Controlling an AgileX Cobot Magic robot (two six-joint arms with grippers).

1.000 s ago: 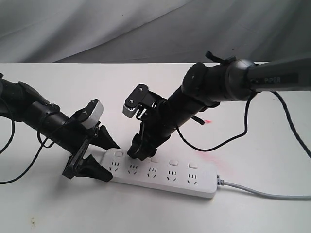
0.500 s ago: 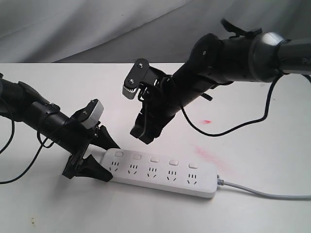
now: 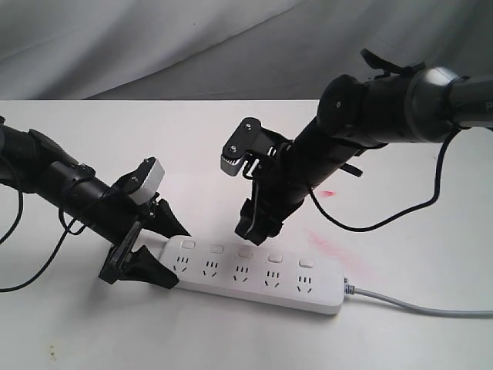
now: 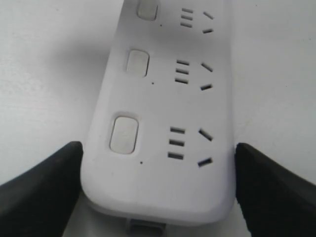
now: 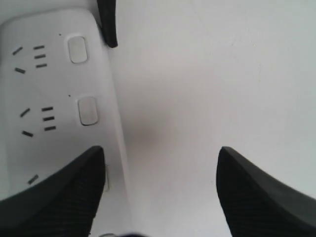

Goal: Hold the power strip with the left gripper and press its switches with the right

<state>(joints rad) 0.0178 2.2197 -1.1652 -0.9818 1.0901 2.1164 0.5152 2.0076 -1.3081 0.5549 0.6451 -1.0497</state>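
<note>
Power strip (image 3: pixel 254 274), a long white plastic bar with rounded corners, lies flat on the white table (image 3: pixel 400 339), low and centre in the exterior view. Its grey cord (image 3: pixel 416 307) leaves the right end and is cut off at the frame edge.

The switches (image 3: pixel 245 253), five small white rounded-square push buttons, sit in a row along the far edge, one per five-slot socket (image 3: pixel 241 273). The left wrist view shows only three of them, the farthest cropped. A small dark dot sits by each button; whether it is a lamp or a mark cannot be made out.

The left gripper (image 3: pixel 182 259), black two-finger jaws on a slim ribbed black arm, straddles the strip's left end. Its fingers press against both long sides, so the strip is clamped. The arm runs out of frame on the left.

The right gripper (image 3: pixel 258 230), black jaws below a black wrist block on a thick dark grey arm, points down near the third switch. Its fingers are spread wide with nothing between them. One hangs over the strip's button edge, the other over bare table. It appears clear of the strip, though the gap is hard to judge. That finger hides most of a third button in the right wrist view. The arm is cropped at the right edge, so its lettering is not readable.

A black cable (image 3: pixel 385 220) loops under that arm. Pink-red stains (image 3: pixel 327 192) mark the table. A grey cloth backdrop (image 3: pixel 154 46) hangs behind.
</note>
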